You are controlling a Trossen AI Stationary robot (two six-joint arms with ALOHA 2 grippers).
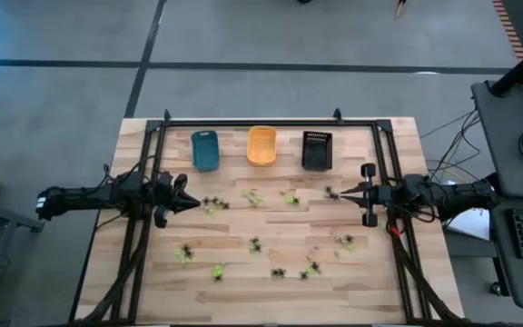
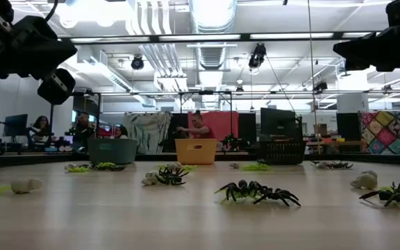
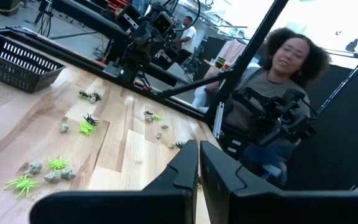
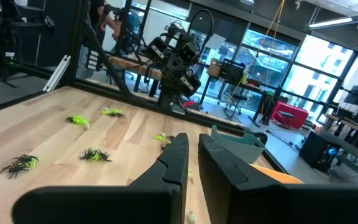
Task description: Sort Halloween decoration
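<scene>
The spiders (image 1: 254,243) were scattered unsorted across the table (image 1: 271,282), below three trays (image 1: 261,145). Left gripper (image 1: 192,203) and right gripper (image 1: 341,192) were held closed, empty, raised at opposite sides, apparently awaiting a first pick.

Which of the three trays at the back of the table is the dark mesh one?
The black tray, the one nearest the right arm's side. Its walls are open mesh; the orange tray in the middle and the blue tray have solid walls.

The room was an open workshop with a grey floor (image 1: 271,36), bright ceiling lights (image 2: 186,36), exposed ducts (image 2: 210,14), tall windows (image 4: 303,56), desks with monitors (image 2: 276,123) and a patchwork quilt (image 2: 391,132).
</scene>
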